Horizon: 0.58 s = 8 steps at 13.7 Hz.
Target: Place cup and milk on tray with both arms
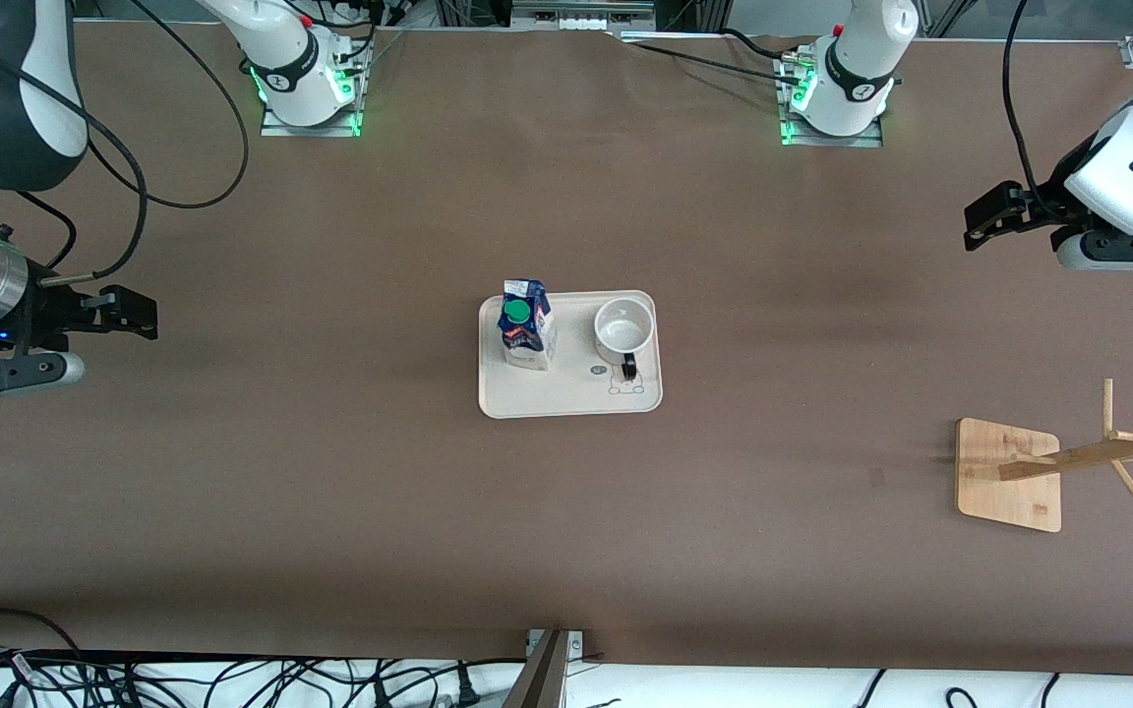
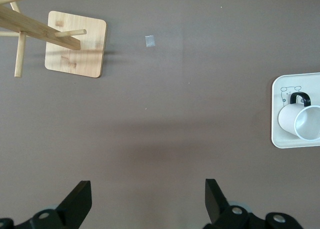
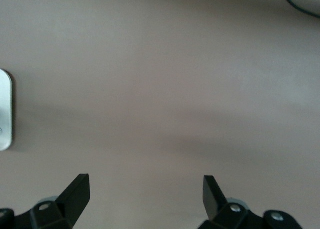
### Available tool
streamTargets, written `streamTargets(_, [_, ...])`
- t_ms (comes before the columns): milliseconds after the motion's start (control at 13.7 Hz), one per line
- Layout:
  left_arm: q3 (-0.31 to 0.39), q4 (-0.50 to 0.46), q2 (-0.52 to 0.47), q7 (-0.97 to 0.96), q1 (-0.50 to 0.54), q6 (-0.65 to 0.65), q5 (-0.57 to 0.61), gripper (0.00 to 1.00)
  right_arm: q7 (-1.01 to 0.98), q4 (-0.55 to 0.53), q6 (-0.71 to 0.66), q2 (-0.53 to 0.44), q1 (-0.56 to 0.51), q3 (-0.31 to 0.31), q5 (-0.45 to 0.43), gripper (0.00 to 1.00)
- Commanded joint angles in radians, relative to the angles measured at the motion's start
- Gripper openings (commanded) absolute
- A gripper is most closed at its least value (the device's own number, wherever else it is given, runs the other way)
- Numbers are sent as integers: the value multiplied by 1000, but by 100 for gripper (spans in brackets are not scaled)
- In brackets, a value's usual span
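Take the tray (image 1: 570,398) as your landmark: it lies flat in the middle of the table, its long side running between the two arms' ends. You have both task items already on it. The milk (image 1: 526,326) stands upright on the half toward the right arm's end, green cap up. The cup (image 1: 623,330) sits upright on the half toward the left arm's end, its black handle pointing toward the front camera, just above the small bunny drawing. The two stand side by side with a clear gap between them.

Away from the tray, toward the left arm's end and nearer the front camera, you can see a wooden mug rack (image 1: 1009,475).

The left gripper (image 1: 985,218) hangs over bare table well apart from the tray at its own end, fingers spread and holding nothing. The right gripper (image 1: 130,315) is likewise well apart at its own end, fingers spread and empty.

Neither arm is markedly nearer the tray. By my judgement the placing is done, and nothing remains for you to reach.
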Motion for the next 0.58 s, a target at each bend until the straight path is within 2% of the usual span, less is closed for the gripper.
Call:
streamTargets(0, [0,12,-5,-1,-3,-17,-4,100,47,-173,91,-123,-98,71,-9,100])
streamTargets(510, [-1,12,-5,-1,-3,-17,-4,100,33,-173,63,-138,-129,44,-15,100])
